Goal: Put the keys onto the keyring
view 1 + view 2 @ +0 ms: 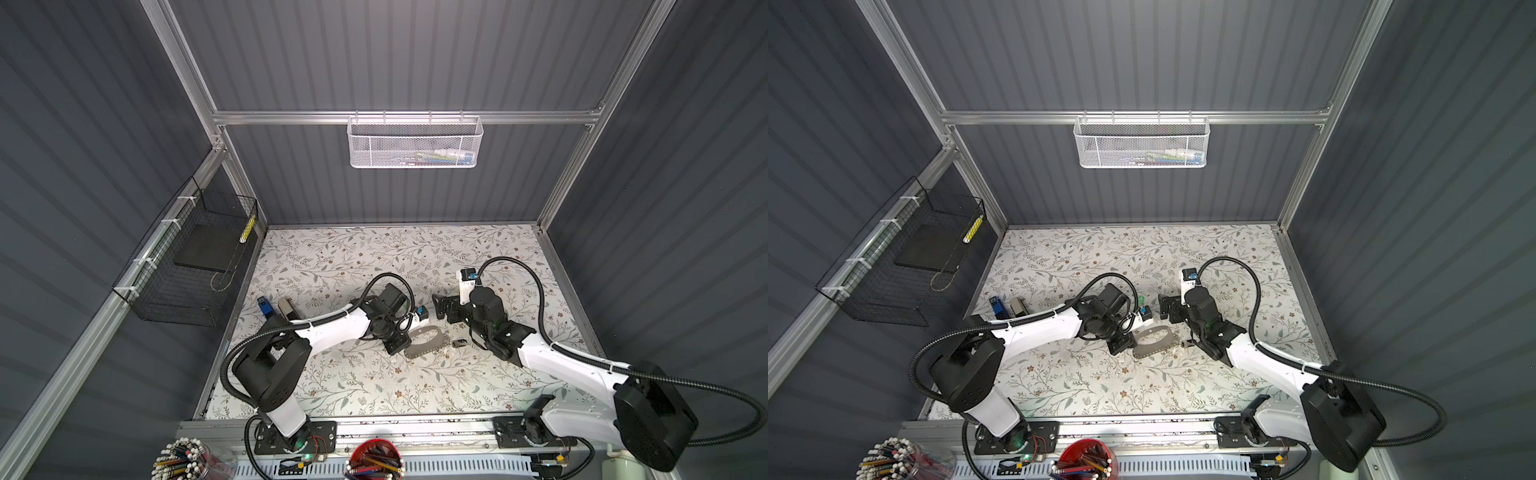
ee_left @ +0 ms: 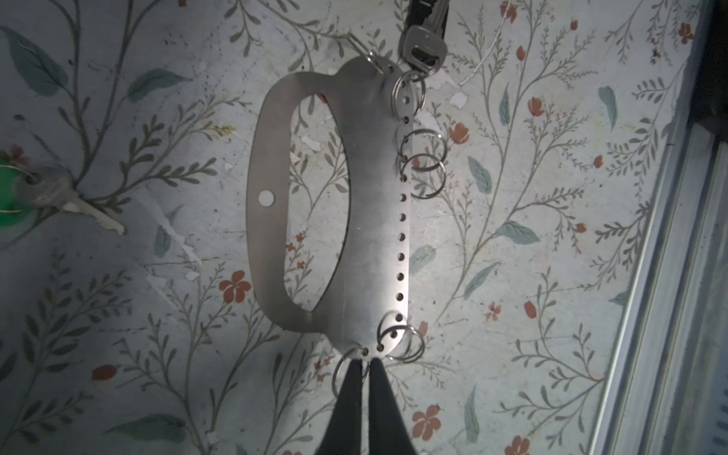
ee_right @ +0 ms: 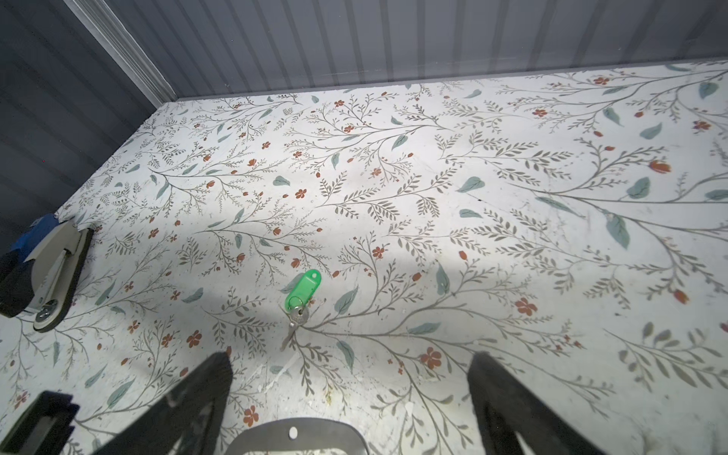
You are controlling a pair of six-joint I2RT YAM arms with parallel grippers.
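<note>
The keyring, a flat grey plate with an oval cutout and small loops, lies on the floral table and shows in both top views. My left gripper is shut at one end of the plate, its tips pinched where a small loop hangs. At the plate's other end, a silver key with a black tag lies against a loop. The key with the green tag lies loose on the table, just ahead of my open right gripper; nothing is between its fingers.
A blue stapler and a grey stapler stand at the table's left edge. A black wire basket hangs on the left wall and a white mesh basket on the back wall. Pencil cups stand in front.
</note>
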